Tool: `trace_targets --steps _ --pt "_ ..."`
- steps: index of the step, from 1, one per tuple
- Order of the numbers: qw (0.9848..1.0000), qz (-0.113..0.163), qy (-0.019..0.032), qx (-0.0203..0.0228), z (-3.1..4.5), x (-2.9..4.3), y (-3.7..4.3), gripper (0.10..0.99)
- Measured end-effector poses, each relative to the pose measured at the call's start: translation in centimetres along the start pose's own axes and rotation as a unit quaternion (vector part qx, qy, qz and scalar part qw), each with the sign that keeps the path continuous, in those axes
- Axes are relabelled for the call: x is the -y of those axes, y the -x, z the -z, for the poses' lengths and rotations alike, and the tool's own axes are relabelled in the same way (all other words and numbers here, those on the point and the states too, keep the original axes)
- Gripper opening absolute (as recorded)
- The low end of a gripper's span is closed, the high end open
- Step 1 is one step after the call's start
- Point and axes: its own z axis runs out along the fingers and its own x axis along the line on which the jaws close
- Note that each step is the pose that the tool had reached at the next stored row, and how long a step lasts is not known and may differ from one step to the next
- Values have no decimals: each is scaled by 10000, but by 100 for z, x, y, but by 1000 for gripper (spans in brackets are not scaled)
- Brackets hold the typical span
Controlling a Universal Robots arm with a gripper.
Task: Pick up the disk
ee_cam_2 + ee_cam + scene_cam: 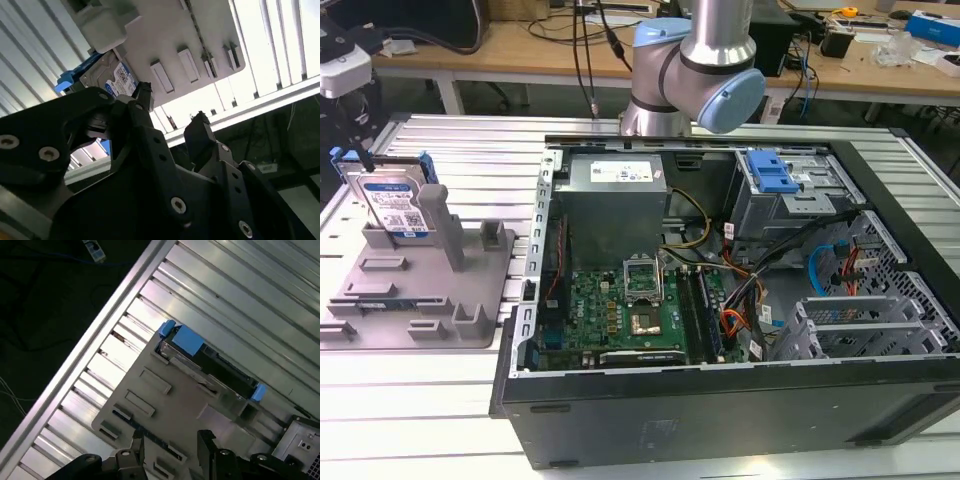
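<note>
The disk (392, 200) is a silver hard drive with a white-and-blue label and blue side rails. It stands upright on edge in the grey plastic fixture (415, 290) at the exterior view's left. In the first wrist view the disk (210, 370) is seen edge-on from above, with the fixture (165, 405) around it. My gripper (171, 441) hangs well above the fixture, open, with nothing between its black fingers. In the second wrist view the gripper (172, 110) stands apart from the disk (112, 75), whose label shows past one finger.
An open computer case (880, 390) takes up the middle and the exterior view's right of the ribbed metal table (470, 150). Its silver drive cage carries a blue latch (768, 172). The arm (695, 70) rises behind the case. The table's edge (95, 345) runs close beside the fixture.
</note>
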Motion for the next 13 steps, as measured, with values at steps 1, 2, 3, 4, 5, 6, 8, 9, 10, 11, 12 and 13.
trace_targets --steps 1,2,3,4,5,6,8,9,10,11,12,13 --pt "9997 260 -6 -15 -3 -1 0 541" --pt "9989 478 -10 -25 -6 -1 0 541" --pt "9983 576 -12 -30 -7 -1 0 541" --pt "9978 660 -13 -33 -8 -1 0 541" --pt "9967 815 -15 -40 -10 -1 0 541" --pt "9951 991 -17 -48 -13 -1 0 541" --pt "9930 1183 -19 -56 -15 -1 0 541" --pt "9903 1391 -22 -66 -19 -1 0 541" --pt "9892 1466 -24 -70 -20 -1 0 541" --pt "9876 1568 -25 -74 -22 -1 0 541" --pt "9854 1700 -27 -81 -24 0 0 541" --pt "9835 1804 -28 -85 -26 0 0 541"
